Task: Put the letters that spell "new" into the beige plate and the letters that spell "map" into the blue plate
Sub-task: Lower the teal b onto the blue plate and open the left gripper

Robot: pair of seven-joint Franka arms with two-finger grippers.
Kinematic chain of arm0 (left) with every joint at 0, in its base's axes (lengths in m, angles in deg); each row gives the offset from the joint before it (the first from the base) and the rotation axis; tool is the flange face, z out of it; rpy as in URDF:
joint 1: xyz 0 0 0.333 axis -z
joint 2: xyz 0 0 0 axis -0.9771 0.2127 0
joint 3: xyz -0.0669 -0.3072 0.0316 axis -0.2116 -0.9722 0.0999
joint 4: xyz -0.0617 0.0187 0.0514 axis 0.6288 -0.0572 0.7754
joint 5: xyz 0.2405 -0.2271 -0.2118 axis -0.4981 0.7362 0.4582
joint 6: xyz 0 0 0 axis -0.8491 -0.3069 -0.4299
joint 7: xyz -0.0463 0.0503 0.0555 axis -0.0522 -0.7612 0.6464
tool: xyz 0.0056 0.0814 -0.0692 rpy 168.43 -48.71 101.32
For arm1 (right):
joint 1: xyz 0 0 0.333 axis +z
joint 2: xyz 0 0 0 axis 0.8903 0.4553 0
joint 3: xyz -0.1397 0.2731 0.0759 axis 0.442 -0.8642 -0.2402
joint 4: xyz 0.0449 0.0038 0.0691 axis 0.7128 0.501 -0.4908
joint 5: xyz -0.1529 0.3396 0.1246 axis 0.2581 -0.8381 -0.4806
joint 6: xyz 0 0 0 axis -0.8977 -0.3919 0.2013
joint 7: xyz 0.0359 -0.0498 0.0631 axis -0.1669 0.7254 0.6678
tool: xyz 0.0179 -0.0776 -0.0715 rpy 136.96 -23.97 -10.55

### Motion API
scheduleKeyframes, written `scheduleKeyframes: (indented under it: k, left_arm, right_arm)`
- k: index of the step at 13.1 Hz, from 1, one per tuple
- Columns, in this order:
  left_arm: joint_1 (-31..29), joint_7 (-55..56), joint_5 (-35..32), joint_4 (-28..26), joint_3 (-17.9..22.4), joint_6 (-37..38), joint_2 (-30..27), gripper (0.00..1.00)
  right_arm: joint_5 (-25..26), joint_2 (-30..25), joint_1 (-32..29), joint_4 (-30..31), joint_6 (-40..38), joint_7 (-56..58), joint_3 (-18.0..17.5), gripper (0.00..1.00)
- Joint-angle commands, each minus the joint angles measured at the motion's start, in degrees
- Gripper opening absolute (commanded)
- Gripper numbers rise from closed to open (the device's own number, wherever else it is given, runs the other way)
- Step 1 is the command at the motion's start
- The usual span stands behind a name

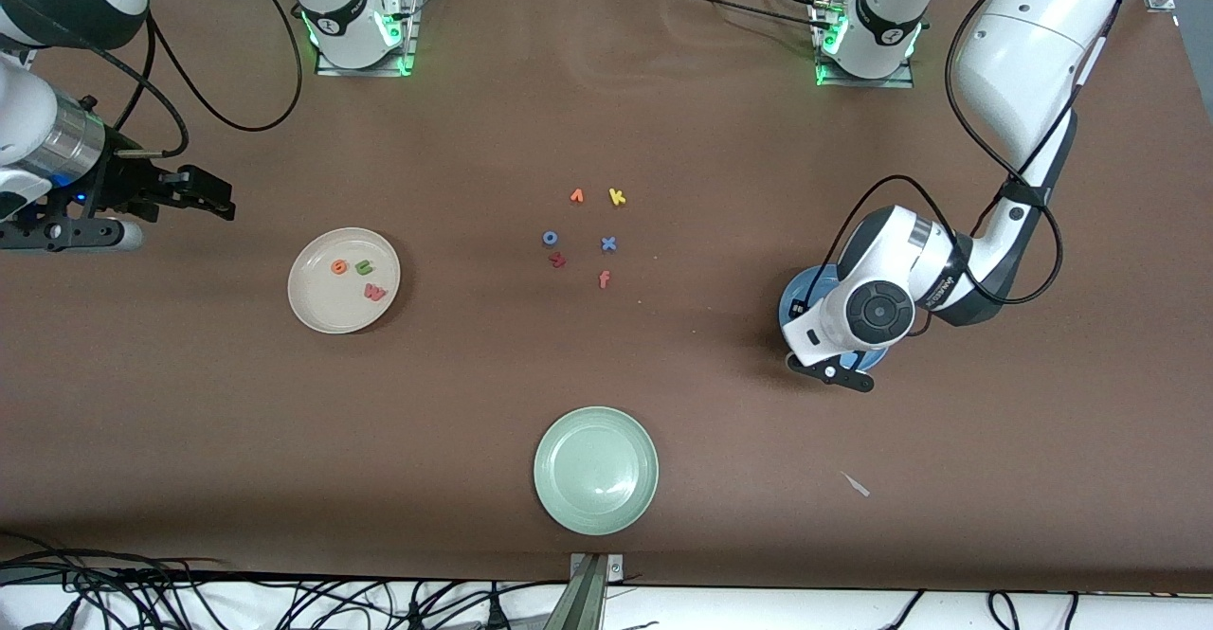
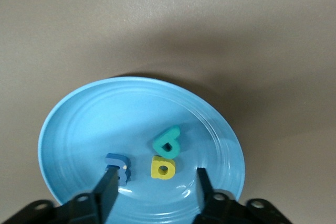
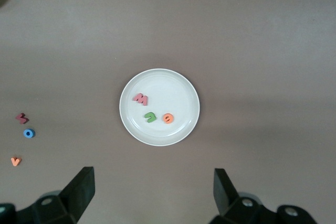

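Your desk (image 1: pixel 663 118), itemised:
- Beige plate (image 1: pixel 313 303), toward the right arm's end: holds your orange e (image 1: pixel 338 267), green n (image 1: pixel 365 267) and pink-red w (image 1: pixel 375 292).
- Blue plate (image 2: pixel 79 124), toward the left arm's end: holds your light blue m (image 2: pixel 118 162), teal p (image 2: pixel 168 141) and yellow a (image 2: pixel 163 168).
- Left gripper (image 2: pixel 155 190): over the blue plate, jaws apart, one finger at the m.
- Right gripper (image 3: pixel 154 188): waits above the desk, jaws wide, empty.
- Pale green plate (image 1: pixel 595 471): nearest the front camera.

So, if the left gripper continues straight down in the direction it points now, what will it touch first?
Most likely the blue plate. The left gripper hangs open just above it, one finger at the light blue m, the yellow a between the fingers. Depth is hard to judge.
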Motion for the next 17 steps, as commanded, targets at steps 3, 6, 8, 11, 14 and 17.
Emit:
scheduleKeyframes:
  k: [3, 6, 8, 11, 14, 17]
  left_arm:
    - [-0.44, -0.75, -0.02, 1.44, -1.96, 3.98, -9.17, 1.0]
    - [-2.8, -0.84, 4.55, 3.11, -1.61, 4.51, -16.91, 1.0]
    - [-2.73, -0.75, 5.61, 3.29, 1.27, 4.51, -22.44, 1.0]
    - [-0.02, -0.75, 14.1, 2.76, 10.13, 7.57, -29.22, 1.0]
    - [2.02, -6.6, 19.95, -0.39, 15.53, 8.46, -34.58, 1.0]
    - [5.71, -9.19, 20.21, -8.04, 18.43, 8.98, -42.24, 1.0]
  right_arm:
    - [0.83, -0.56, -0.44, 0.41, -0.09, -0.19, -0.75, 1.0]
    - [0.83, -0.65, -0.44, 0.41, -0.09, -0.19, -0.75, 1.0]
    - [0.83, -0.56, -0.44, 0.41, -0.09, -0.19, -0.75, 1.0]
    - [0.83, -0.56, -0.44, 0.41, -0.09, -0.1, -0.75, 1.0]
    - [0.83, -0.56, -0.44, 0.41, -0.18, -0.1, -0.75, 1.0]
    - [0.92, -0.56, -0.35, 0.41, -0.18, -0.01, -0.75, 1.0]
